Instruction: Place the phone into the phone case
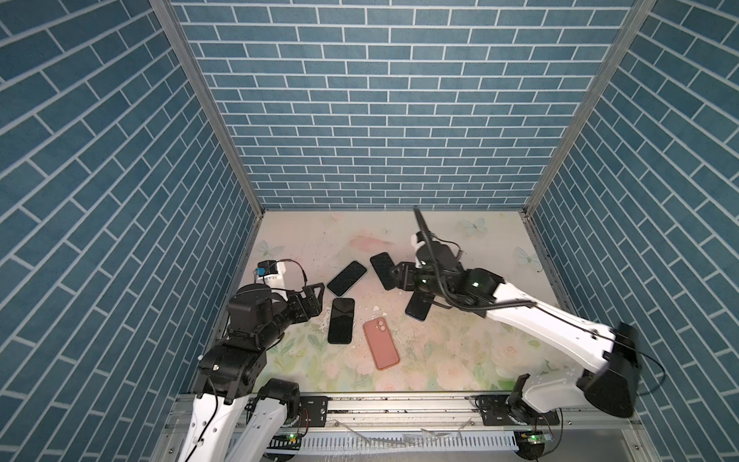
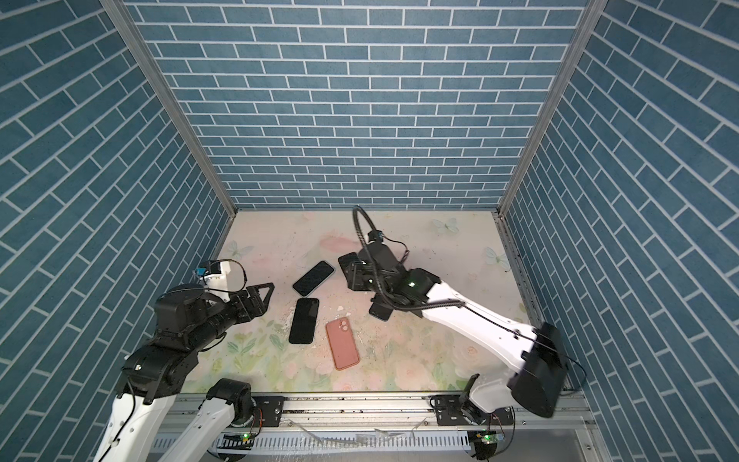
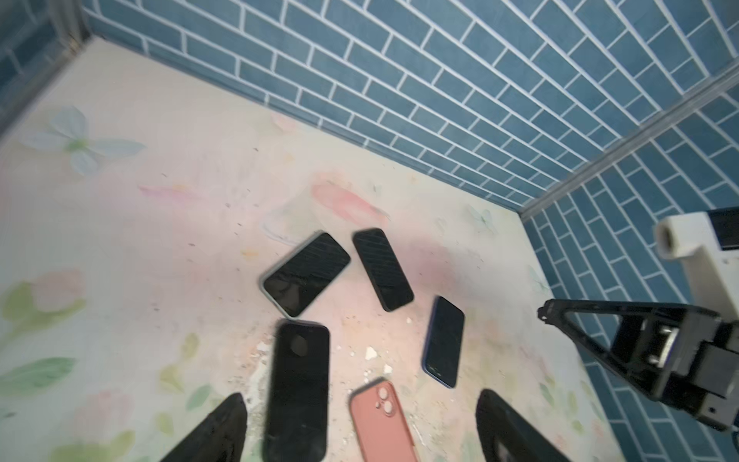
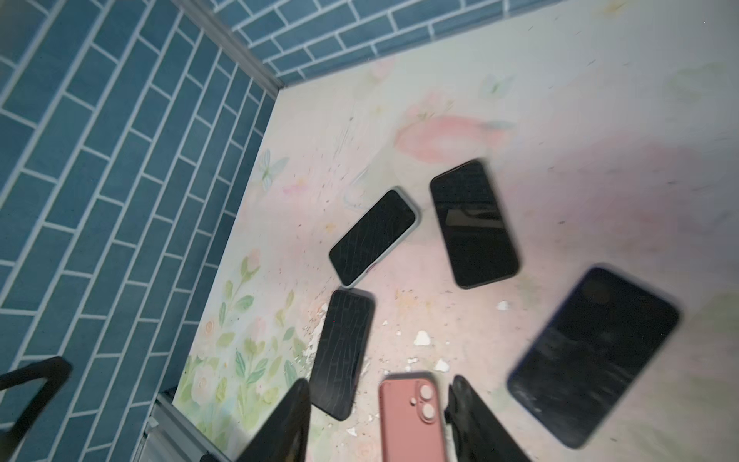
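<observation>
We see the left pincer (image 3: 360, 400) and right pincer (image 4: 380, 382) both apart, empty; the pink phone case (image 1: 381, 344) lies on the bench (image 1: 460, 360).

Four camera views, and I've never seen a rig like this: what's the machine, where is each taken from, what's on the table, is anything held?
Two robot arms stand on a front rail, each ending in a two-finger gripper. Both top views look down from overhead; each wrist view looks out past its own arm's fingers. On the floral table lie a pink phone case, open side up, and four dark phones: a pale-edged phone, a black phone, a blue-edged phone, and a fourth phone partly hidden by the right gripper. It and the left gripper are open, holding nothing.
</observation>
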Action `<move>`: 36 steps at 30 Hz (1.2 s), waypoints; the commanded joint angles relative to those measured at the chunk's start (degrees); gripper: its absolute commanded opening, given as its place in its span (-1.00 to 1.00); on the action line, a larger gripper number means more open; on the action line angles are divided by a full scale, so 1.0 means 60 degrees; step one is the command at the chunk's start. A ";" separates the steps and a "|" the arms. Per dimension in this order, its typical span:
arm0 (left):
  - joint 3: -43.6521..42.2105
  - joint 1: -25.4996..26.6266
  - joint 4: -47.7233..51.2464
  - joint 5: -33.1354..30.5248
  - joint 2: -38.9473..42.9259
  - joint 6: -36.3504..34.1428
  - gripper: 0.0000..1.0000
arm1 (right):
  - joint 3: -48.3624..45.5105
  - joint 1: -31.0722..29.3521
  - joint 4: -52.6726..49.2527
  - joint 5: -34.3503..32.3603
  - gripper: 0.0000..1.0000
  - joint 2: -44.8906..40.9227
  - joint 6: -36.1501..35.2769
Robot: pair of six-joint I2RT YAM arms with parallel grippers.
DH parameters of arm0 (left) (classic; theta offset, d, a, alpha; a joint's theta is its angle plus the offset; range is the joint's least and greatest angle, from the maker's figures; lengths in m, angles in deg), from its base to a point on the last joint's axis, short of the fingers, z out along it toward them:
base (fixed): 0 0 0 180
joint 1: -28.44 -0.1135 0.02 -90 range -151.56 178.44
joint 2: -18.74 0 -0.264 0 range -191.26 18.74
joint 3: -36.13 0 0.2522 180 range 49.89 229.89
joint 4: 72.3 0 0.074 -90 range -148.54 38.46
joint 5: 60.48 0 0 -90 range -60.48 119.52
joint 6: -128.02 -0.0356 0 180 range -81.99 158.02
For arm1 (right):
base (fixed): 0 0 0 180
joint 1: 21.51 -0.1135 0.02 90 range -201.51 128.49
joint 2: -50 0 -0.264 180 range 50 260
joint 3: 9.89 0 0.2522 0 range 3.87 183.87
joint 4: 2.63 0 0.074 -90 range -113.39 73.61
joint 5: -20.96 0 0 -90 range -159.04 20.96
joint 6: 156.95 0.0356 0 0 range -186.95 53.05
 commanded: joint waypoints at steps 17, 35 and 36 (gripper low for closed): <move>0.1421 0.4565 -0.2956 0.1124 -0.7455 -0.0373 0.98 | -0.5190 0.4306 0.0930 0.4563 0.58 -0.2066 0.1290; 0.1759 0.5470 -0.4963 0.1101 -1.0490 0.3890 0.79 | 0.0811 0.5906 -0.2272 0.5923 0.66 0.4122 -0.4041; 0.1618 0.5521 -0.5258 0.1078 -1.0605 0.4232 0.79 | 0.1136 0.5930 -0.2348 0.5967 0.67 0.4452 -0.4234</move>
